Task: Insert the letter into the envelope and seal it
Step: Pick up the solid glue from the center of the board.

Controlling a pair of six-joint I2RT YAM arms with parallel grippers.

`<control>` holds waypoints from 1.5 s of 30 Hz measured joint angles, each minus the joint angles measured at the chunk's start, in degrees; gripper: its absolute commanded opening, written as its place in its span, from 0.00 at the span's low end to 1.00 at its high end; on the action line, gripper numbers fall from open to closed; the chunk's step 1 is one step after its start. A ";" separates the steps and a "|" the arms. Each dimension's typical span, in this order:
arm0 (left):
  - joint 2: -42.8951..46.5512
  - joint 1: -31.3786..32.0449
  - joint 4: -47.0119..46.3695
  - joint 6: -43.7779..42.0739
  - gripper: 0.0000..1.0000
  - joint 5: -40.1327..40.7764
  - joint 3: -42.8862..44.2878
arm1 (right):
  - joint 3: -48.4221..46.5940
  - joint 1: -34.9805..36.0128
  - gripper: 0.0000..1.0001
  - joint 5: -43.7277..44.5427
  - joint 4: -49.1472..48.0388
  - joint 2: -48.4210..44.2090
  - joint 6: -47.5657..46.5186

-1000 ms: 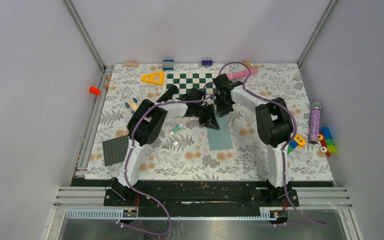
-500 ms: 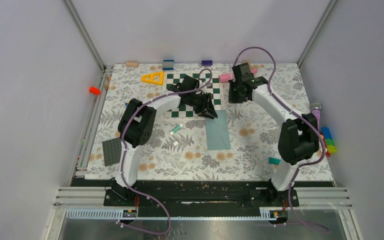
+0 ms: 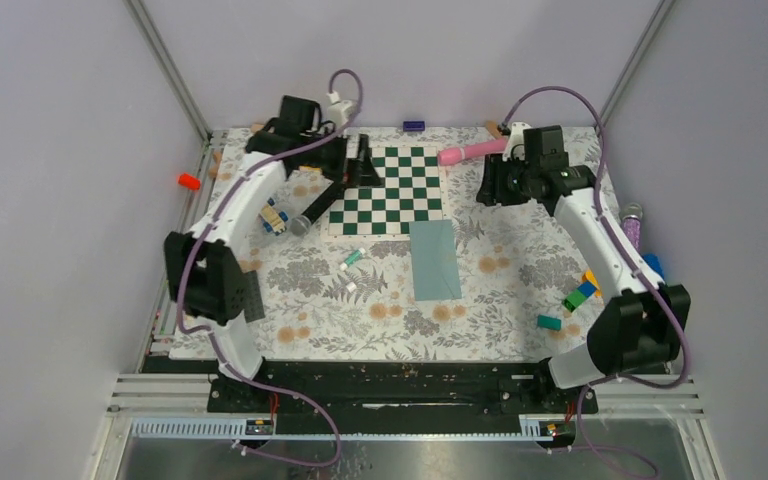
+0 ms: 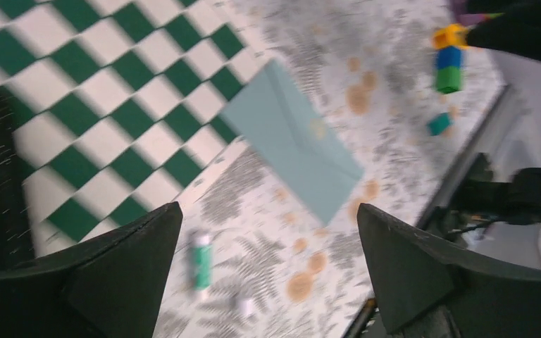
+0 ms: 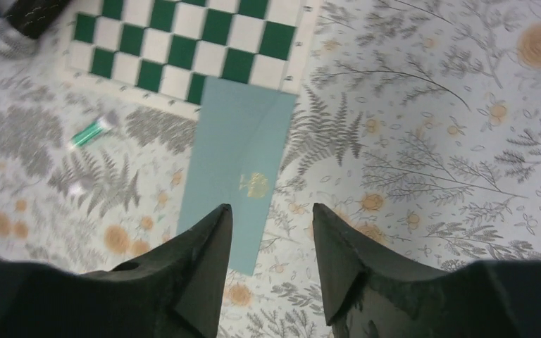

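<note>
Envelope (image 3: 435,259): flat, flap closed, contents unseen; far edge touching chessboard (image 3: 390,190).
Left gripper (image 4: 268,211): jaws wide apart, holding nothing; view blurred.
Right gripper (image 5: 271,211): jaws partly apart, empty.

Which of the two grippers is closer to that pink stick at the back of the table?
Right. The right gripper hangs just on the near side of the pink cylindrical stick; the left gripper is across the green-white checkered board, at its far left corner.
</note>
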State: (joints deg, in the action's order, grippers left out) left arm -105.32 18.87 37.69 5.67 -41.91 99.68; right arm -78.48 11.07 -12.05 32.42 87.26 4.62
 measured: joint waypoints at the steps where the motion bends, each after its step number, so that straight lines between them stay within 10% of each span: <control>1: 1.95 -1.44 1.33 -2.34 0.99 1.55 -0.92 | 0.79 0.00 0.68 -1.73 -0.02 -2.10 -1.57; 4: 7.69 -3.61 3.23 -7.85 0.99 7.58 -6.86 | 3.13 0.07 0.98 -6.80 0.22 -7.91 -4.92; 17: 18.84 -2.32 1.75 -20.61 0.98 18.08 -33.57 | 21.77 1.51 0.98 -31.65 -14.93 -23.19 -20.50; 26: 11.45 -1.55 -1.64 -23.47 0.83 18.18 -29.11 | 17.40 4.59 0.95 -33.48 -22.77 -11.76 -21.97; 45: -6.73 8.04 0.87 -26.64 0.64 29.03 -18.40 | 19.43 4.57 0.98 -29.66 -23.30 -26.14 -23.08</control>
State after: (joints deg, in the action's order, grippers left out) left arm -112.05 26.92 38.57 -20.97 -12.88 81.28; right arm -59.05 15.64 -41.71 9.13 61.12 -18.46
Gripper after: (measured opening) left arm 0.643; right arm 0.975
